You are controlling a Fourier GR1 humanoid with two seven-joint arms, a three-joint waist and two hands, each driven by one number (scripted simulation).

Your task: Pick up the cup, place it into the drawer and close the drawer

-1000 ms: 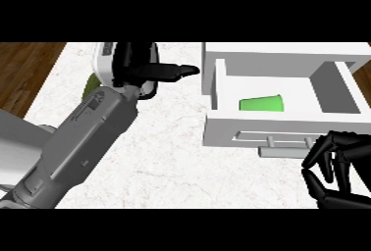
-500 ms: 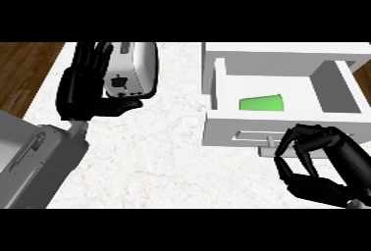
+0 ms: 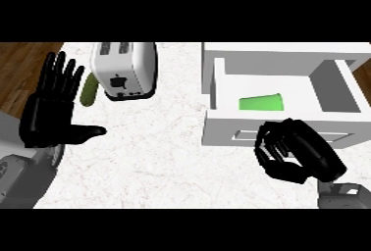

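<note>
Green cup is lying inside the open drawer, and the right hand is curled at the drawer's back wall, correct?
Not quite. The head view shows the green cup inside the open drawer, but the curled right hand is at the drawer's front panel, not its back wall.

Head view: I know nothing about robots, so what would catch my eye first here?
Probably the green cup, bright against the white open drawer at the right, where it lies inside. Next, the two black hands: the left hand spread flat with fingers up at the left, the right hand curled in front of the drawer's face. A white toaster stands at the top of the counter.
</note>
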